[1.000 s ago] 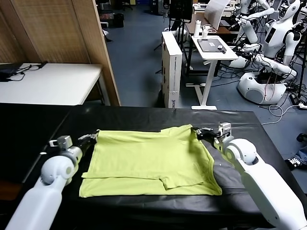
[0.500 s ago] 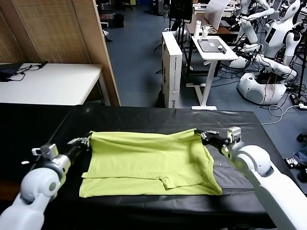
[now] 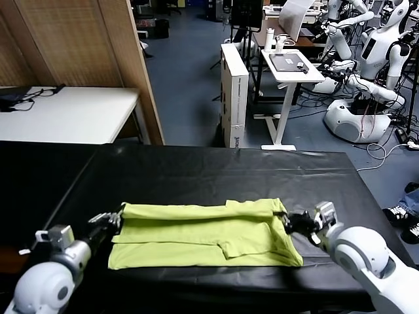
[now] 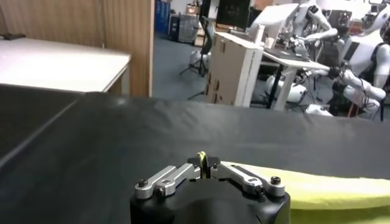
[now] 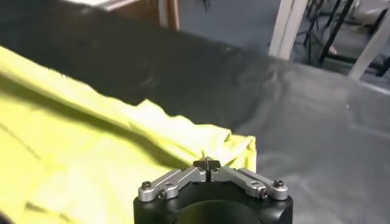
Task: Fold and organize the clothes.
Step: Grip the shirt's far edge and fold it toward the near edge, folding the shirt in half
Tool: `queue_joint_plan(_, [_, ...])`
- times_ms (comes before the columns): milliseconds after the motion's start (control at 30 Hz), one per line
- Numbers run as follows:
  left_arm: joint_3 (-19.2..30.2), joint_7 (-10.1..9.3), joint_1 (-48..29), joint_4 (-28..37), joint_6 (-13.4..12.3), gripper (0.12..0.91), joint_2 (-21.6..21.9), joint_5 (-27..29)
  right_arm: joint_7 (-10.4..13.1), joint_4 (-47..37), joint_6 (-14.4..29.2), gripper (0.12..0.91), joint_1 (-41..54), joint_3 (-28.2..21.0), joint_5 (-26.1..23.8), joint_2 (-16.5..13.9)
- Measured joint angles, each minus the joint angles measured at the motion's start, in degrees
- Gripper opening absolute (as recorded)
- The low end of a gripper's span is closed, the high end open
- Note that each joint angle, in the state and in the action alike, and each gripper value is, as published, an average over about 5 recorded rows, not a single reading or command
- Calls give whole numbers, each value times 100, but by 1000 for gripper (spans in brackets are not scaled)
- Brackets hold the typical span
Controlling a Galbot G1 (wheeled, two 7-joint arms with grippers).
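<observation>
Lime yellow-green cotton, a short-sleeved T-shirt [image 3: 203, 235], lay across the near half of the black cloth-covered surface [image 3: 216, 167] in the head view, its long axis running side to side between the two arms. The left gripper [image 3: 112, 218] pinched one far corner and the right gripper [image 3: 292, 222] the opposite far corner, each arm equally close to its own end, so the garment stretched straight between them. The gripped far edge sat as a raised band, partway over the flat lower layer whose hem lay along the near edge of the surface. By the look of it, the fold turned on both arms carrying that band evenly toward the near hem.

Seen from the left wrist, the left gripper [image 4: 206, 165] had its jaws closed together on a small tuft of the lime fabric [image 4: 317, 189], which trailed away to one side as a smooth, taut strip over the black surface [image 4: 122, 128].

Seen from the right wrist, the right gripper [image 5: 207, 164] likewise had its jaws clamped on the shirt, at a bunched, creased corner of the fabric [image 5: 91, 134]. From there the cloth spread out plain and unprinted, doubled into soft ridges, with bare black surface [image 5: 317, 109] beyond it.
</observation>
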Motion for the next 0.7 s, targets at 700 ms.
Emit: queue_joint_plan(700, [-51,-142,1036,-148,-30,353,-347,429,111,142,-2,408,-75,-4,378,-210])
